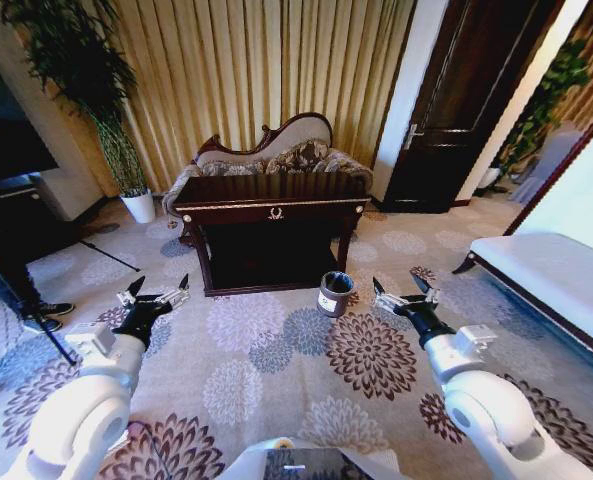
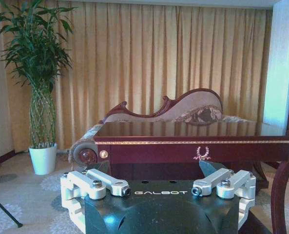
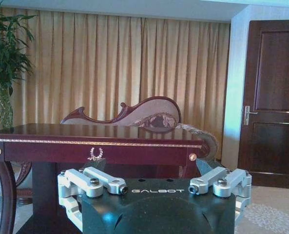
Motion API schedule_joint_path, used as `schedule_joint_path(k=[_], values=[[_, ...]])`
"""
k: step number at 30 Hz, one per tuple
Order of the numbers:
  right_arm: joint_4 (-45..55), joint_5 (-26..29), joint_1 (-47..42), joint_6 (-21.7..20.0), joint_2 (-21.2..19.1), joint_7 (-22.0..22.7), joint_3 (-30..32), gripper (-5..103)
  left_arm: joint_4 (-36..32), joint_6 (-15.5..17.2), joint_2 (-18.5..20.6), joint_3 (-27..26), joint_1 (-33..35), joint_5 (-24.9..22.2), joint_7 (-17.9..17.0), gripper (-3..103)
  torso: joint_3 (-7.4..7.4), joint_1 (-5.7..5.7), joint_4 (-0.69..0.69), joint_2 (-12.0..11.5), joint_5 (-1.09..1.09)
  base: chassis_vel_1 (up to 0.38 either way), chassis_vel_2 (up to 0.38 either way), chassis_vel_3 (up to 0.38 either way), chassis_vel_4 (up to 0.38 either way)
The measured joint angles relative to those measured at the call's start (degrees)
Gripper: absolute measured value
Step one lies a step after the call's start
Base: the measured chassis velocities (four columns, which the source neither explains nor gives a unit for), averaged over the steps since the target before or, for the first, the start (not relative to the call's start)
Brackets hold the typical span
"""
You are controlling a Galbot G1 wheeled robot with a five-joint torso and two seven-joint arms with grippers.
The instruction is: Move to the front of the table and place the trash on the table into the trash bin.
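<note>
This looks like a fancy sitting room in a hotel or a big house. Long gold curtains [image 1: 266, 70] cover the wall. A curvy sofa [image 1: 276, 155] sits behind a shiny dark table [image 1: 271, 200]. The carpet [image 1: 276, 370] has big flowers. A tall plant [image 1: 86, 90] and a dark door [image 1: 466, 100] stand nearby.

Two rounded white arms are seen, each ending in a black wrist and a black claw: the left claw [image 1: 157, 287] and the right claw [image 1: 406, 290]. Silver finger links with screws and white "GALBOT" lettering are carried on the dark claw housings.
</note>
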Motion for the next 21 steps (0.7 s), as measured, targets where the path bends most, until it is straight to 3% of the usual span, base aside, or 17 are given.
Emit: schedule_joint_path(k=[11,21], values=[[0.5,0.0,-0.5,0.0,0.2,0.0,0.5,100,0.0,0.2,0.1,0.1,-0.2,0.1,0.1,100,0.0,-0.01,0.0,0.0,0.0,0.005,0.003,0.002,0.003],[0.5,0.1,-0.4,0.1,0.2,0.1,0.5,100,0.0,-2.2,0.0,0.5,0.2,1.2,-0.4,100,-0.01,-0.01,0.0,0.0,0.0,0.014,0.007,0.016,0.011]])
